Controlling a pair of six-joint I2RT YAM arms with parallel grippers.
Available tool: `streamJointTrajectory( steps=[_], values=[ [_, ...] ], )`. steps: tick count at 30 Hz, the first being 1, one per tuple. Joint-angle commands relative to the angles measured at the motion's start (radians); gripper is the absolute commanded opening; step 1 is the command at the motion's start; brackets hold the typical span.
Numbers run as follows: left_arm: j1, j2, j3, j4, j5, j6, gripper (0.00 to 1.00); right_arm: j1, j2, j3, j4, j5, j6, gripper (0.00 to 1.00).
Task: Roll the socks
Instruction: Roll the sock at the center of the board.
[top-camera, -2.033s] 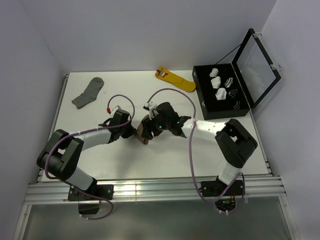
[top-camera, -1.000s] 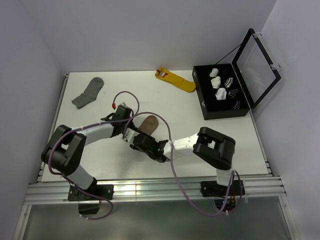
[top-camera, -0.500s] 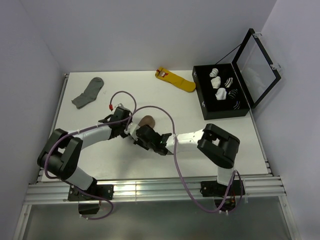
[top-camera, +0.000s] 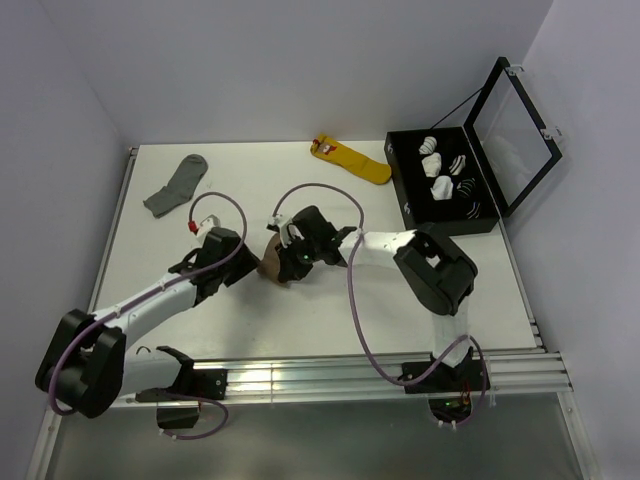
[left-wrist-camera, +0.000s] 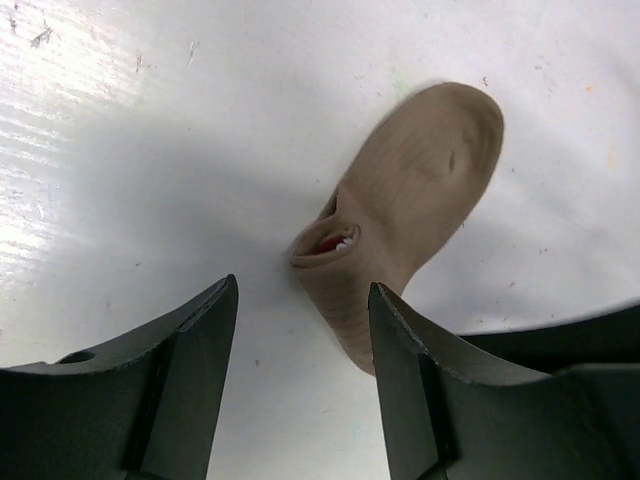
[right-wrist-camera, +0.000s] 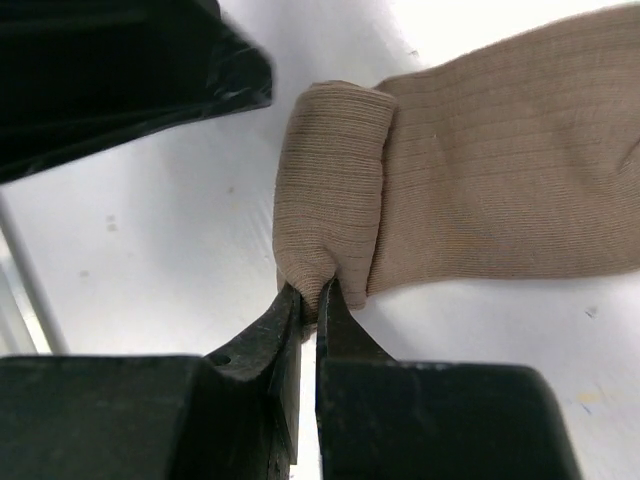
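The socks show as one tan-brown sock (top-camera: 270, 265) on the white table, its near end folded over into a short roll (right-wrist-camera: 330, 190). A bit of red and white cuff peeks from the fold (left-wrist-camera: 335, 242). My right gripper (right-wrist-camera: 310, 295) is shut, pinching the lower edge of that rolled end; in the top view the right gripper (top-camera: 285, 258) sits right over the sock. My left gripper (left-wrist-camera: 301, 290) is open just short of the sock, with bare table between its fingers and nothing held. From above, the left gripper (top-camera: 238, 265) lies to the sock's left.
A plain grey sock (top-camera: 175, 187) lies at the far left and a yellow sock (top-camera: 350, 158) at the far middle. An open black case (top-camera: 410, 205) holding rolled socks stands at the far right, its lid (top-camera: 515, 125) raised. Cables loop over both arms.
The left gripper opened, let go of the sock and drew back to the left. The right gripper came down and shut on the sock's folded end.
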Motion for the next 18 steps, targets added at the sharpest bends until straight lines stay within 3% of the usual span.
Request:
streamJointTrajectory(
  steps=[1, 6, 18],
  values=[
    [0.003, -0.062, -0.046, 0.087, -0.002, -0.021, 0.60, -0.025, 0.055, 0.084, -0.120, -0.190, 0.051, 0.00],
    [0.002, -0.070, -0.108, 0.141, 0.061, -0.038, 0.60, -0.063, 0.116, 0.171, -0.196, -0.300, 0.086, 0.00],
    [0.002, -0.053, -0.201, 0.268, 0.031, -0.189, 0.61, -0.078, 0.202, 0.274, -0.306, -0.331, 0.069, 0.00]
  ],
)
